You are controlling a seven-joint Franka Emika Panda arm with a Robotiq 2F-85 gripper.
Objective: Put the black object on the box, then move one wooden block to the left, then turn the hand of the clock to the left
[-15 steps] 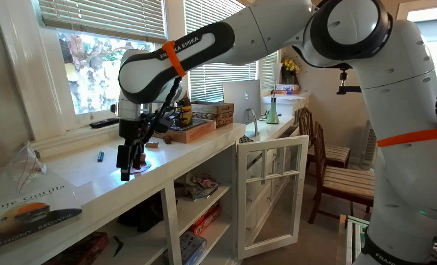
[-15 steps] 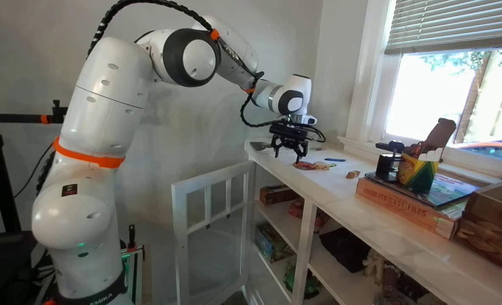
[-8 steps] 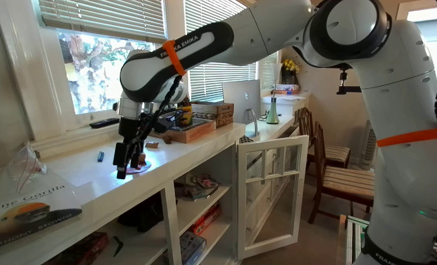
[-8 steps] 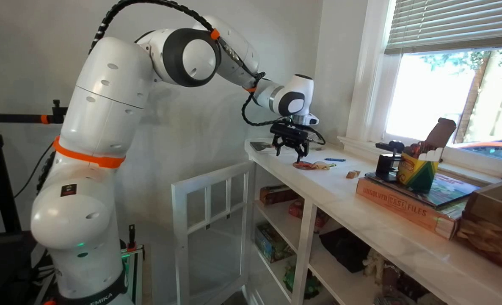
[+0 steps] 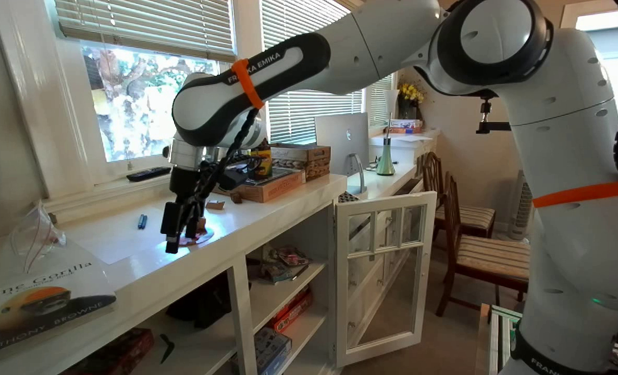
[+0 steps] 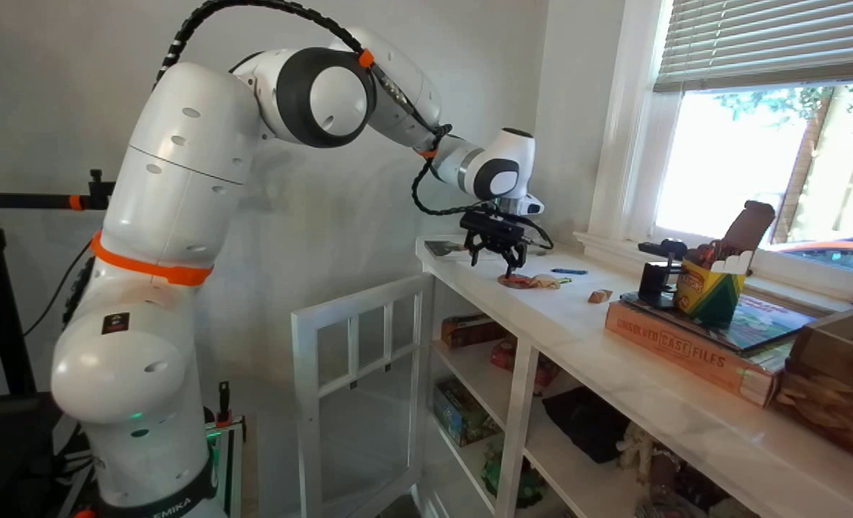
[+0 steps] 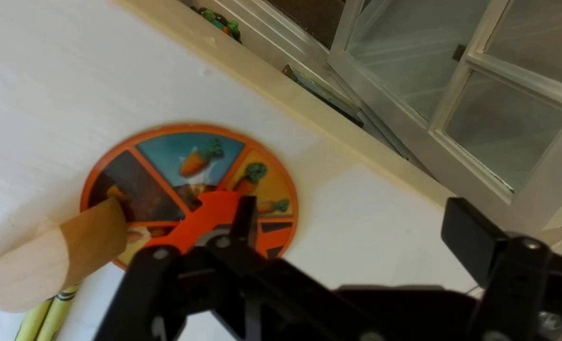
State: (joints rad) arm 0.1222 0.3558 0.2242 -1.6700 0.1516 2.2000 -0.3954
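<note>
The clock-like disc (image 7: pixel 193 130) lies flat on the white counter, with an orange rim and an orange hand (image 7: pixel 205 218). It shows in both exterior views (image 5: pixel 205 238) (image 6: pixel 516 281). My gripper (image 7: pixel 349 213) is open and empty above it (image 5: pixel 182 239) (image 6: pixel 492 265). Its left finger in the wrist view overlaps the hand; contact cannot be told. A wooden block (image 7: pixel 49 255) overlaps the disc's edge. Another wooden block (image 6: pixel 600 296) lies between disc and box (image 5: pixel 215 205). The black object (image 6: pixel 658 277) stands on the flat brown box (image 6: pixel 685 352), which also shows here (image 5: pixel 277 187).
A yellow crayon carton (image 6: pixel 710 295) stands on the box. A wooden crate (image 6: pixel 836 360) is beside it. Blue crayons (image 5: pixel 142 222) and yellow crayons (image 7: pixel 49 317) lie on the counter. A book (image 5: pixel 43 307) and plastic bag (image 5: pixel 37 234) are at one end. The cabinet door (image 5: pixel 384 276) stands open.
My gripper has shifted and tilted slightly over the disc; in an exterior view its fingertips moved a little left. The gripper stays open. Blocks, box and black object have not visibly moved.
</note>
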